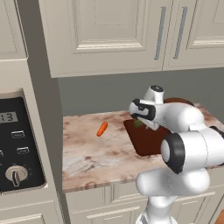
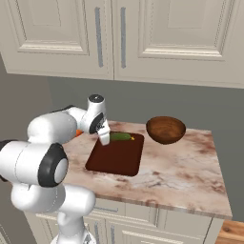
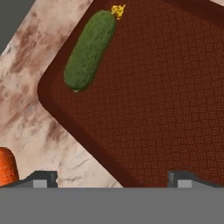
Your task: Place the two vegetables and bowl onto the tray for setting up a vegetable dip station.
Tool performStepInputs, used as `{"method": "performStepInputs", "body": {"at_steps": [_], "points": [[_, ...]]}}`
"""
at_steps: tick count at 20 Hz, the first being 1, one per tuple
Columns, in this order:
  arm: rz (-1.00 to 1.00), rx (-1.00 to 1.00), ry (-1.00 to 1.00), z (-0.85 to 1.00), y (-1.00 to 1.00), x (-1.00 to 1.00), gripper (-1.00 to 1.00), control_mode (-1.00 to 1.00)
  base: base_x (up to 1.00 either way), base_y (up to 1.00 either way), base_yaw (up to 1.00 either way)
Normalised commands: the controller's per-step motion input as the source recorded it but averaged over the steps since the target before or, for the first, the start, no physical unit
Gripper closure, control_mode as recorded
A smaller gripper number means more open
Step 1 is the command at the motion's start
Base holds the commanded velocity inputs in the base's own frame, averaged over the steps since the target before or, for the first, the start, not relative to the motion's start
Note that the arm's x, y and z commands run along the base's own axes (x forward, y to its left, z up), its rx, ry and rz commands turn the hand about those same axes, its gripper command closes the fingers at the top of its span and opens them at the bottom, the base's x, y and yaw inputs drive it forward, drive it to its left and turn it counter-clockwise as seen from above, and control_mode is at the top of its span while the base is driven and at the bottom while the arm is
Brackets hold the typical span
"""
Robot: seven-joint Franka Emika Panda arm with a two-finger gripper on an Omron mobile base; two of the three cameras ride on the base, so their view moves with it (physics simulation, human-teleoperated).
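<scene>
The dark green cucumber (image 3: 89,50) lies on the far corner of the dark reddish-brown tray (image 3: 153,96), also seen as cucumber (image 2: 120,137) on tray (image 2: 116,155). My gripper (image 2: 103,139) hovers just above the tray's far left edge, beside the cucumber, open with nothing between its fingertips (image 3: 43,178). The orange carrot (image 1: 102,129) rests on the marble counter left of the tray (image 1: 146,144); its end shows as carrot (image 3: 6,166). The wooden bowl (image 2: 165,129) stands on the counter right of the tray, at the back.
The marble counter (image 2: 181,171) ends at a front edge and a right edge. An oven panel with a knob (image 1: 15,175) stands at the left. Wall cabinets (image 2: 119,33) hang overhead. My own arm hides part of the tray in the left base view.
</scene>
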Motion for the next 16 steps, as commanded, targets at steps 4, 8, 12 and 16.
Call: {"method": "performStepInputs", "body": {"at_steps": [4, 8, 12, 16], "points": [[0.26, -0.03, 0.02, 0.15, 0.53, 0.0, -1.0, -1.0, 0.0, 0.0, 0.0], [0.18, -0.02, 0.02, 0.06, 0.63, 0.0, -1.0, -1.0, 0.0, 0.0, 0.0], [0.1, -0.03, 0.01, 0.0, 0.69, 0.0, -1.0, -1.0, 0.0, 0.0, 0.0], [0.03, -0.01, 0.01, 0.0, 0.63, 0.0, -1.0, -1.0, 0.0, 0.0, 0.0]]}}
